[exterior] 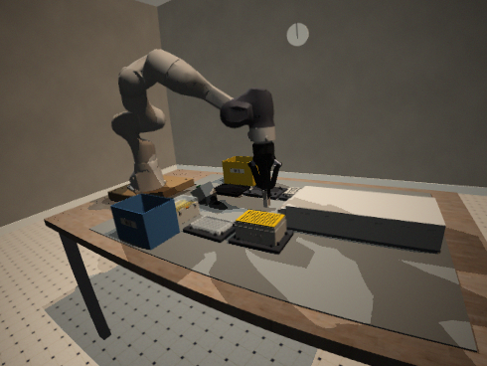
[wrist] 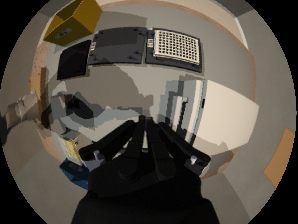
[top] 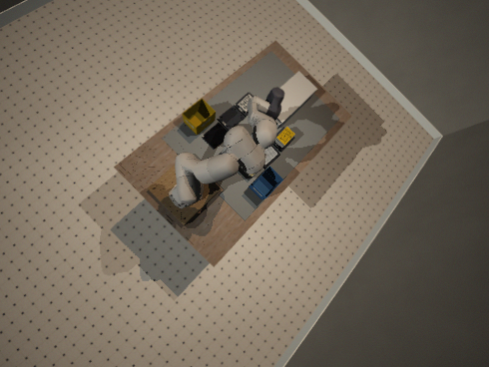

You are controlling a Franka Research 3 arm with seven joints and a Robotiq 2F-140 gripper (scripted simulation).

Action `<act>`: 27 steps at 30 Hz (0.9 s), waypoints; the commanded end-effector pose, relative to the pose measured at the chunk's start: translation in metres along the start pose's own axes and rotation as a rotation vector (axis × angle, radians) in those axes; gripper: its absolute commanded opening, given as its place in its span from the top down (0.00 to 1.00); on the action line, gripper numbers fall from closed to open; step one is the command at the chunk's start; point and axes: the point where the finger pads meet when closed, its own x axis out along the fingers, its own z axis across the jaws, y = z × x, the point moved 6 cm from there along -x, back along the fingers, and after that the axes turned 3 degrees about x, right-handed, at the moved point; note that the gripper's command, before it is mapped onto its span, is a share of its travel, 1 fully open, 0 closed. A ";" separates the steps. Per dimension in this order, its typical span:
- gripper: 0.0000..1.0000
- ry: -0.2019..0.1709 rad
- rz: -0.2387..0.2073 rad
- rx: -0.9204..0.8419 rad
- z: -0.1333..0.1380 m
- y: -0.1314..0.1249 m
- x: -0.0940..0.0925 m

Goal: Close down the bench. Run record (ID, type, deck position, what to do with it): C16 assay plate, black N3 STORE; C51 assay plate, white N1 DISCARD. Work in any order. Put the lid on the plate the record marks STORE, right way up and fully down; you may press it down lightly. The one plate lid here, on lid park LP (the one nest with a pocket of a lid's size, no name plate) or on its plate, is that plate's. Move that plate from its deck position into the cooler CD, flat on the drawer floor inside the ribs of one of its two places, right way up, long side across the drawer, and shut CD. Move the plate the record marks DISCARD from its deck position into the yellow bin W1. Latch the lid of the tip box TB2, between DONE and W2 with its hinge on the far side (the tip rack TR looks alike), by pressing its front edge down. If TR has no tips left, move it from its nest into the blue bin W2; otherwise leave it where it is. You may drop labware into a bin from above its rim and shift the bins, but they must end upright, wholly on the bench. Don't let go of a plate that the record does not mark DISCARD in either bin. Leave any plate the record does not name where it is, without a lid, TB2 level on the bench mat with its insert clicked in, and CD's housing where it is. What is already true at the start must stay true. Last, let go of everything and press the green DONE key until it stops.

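Observation:
My gripper (exterior: pixel 266 200) is shut and empty. It hangs just above the mat, between the row of plate nests and the long white-topped cooler CD (exterior: pixel 368 214). In the wrist view the shut fingers (wrist: pixel 143 129) point at the mat, with the cooler (wrist: pixel 222 116) to their right. Beyond them lie a white well plate (wrist: pixel 174 44), an empty dark plate (wrist: pixel 119 46) nest and a dark flat piece (wrist: pixel 73 62) towards the yellow bin W1 (wrist: pixel 73 19). The tip rack with yellow tips (exterior: pixel 260 226) stands in front of the gripper. A tip box (exterior: pixel 186 206) sits beside the blue bin W2 (exterior: pixel 144 219).
A pale plate (exterior: pixel 211 226) rests on a nest between the tip box and the tip rack. The yellow bin (exterior: pixel 239 170) stands at the far side behind the gripper. The arm's base (exterior: pixel 146 179) is at the far left corner of the table.

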 end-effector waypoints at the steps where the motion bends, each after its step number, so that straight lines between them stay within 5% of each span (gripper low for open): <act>1: 1.00 0.006 -0.001 -0.003 -0.002 -0.001 -0.005; 27: 1.00 0.006 -0.001 -0.003 -0.001 -0.001 -0.034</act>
